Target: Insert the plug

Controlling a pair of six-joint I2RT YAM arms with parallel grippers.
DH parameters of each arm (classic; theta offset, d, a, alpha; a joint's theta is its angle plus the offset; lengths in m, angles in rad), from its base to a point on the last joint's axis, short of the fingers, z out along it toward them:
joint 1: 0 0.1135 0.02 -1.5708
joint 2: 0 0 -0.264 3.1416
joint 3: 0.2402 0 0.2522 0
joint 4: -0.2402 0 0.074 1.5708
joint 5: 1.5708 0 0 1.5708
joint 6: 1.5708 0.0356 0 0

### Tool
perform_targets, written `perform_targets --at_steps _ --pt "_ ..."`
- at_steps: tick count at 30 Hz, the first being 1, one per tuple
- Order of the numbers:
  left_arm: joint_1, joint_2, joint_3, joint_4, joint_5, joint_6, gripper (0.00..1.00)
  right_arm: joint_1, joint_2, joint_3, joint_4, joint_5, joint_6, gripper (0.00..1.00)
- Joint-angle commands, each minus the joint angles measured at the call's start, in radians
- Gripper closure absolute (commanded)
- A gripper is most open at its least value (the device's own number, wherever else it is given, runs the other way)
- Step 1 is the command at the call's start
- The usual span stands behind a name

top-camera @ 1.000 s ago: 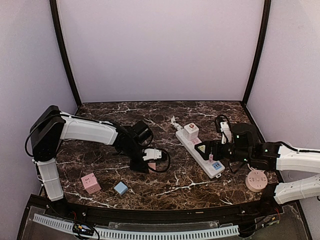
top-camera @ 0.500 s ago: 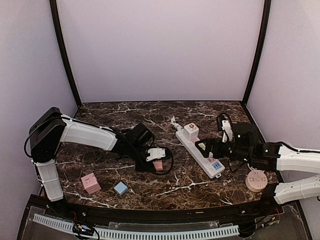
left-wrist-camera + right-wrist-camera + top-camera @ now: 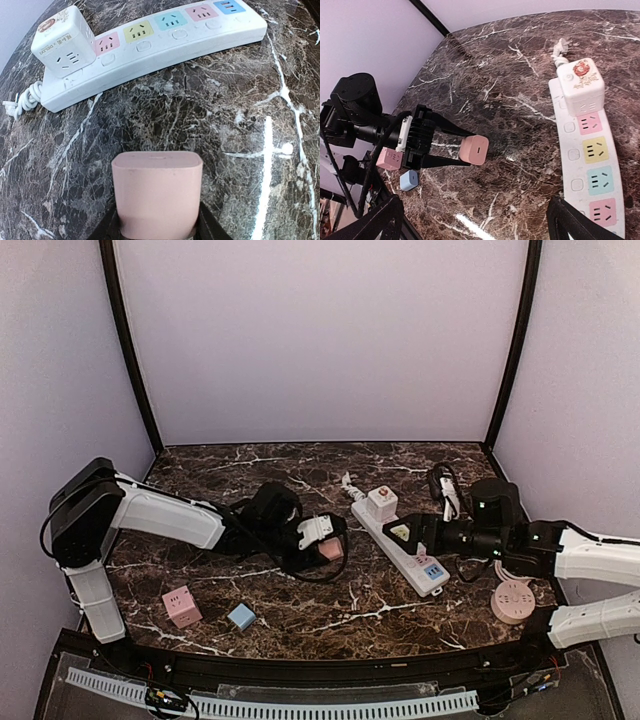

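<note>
Pink rounded plug (image 3: pixel 157 192), gripped, not yet in the long white power strip (image 3: pixel 170 45) with coloured sockets

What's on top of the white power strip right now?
A white cube adapter sits on the long white power strip at its cord end, hiding the face beneath; the coloured sockets beside it are bare.

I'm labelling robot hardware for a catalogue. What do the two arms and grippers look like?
Left arm and right arm have white shell links between black joints, with black cables looping near the wrists. The left gripper has a white body and black fingers; the right gripper looks black.
</note>
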Motion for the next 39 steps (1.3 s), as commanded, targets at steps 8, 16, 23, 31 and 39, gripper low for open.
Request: perform_targets --at_steps 8,16,23,31,39 --pt "-0.001 -0.083 -0.134 0.320 0.127 -0.129 0.99 -0.037 0.203 0.148 -0.015 -0.348 0.061 0.05" --pt "-0.002 -0.097 -0.159 0.361 0.193 -0.142 0.99 -0.038 0.397 0.251 -0.065 -0.399 0.051 0.12" --pt "-0.008 -0.099 -0.169 0.380 0.218 -0.150 0.99 -0.039 0.537 0.361 -0.111 -0.430 0.039 0.22" --pt "-0.022 -0.091 -0.171 0.387 0.190 -0.128 0.99 -0.039 0.641 0.451 -0.190 -0.436 0.020 0.31" --pt "-0.034 -0.074 -0.160 0.375 0.143 -0.115 0.99 -0.039 0.691 0.500 -0.228 -0.463 0.019 0.48"
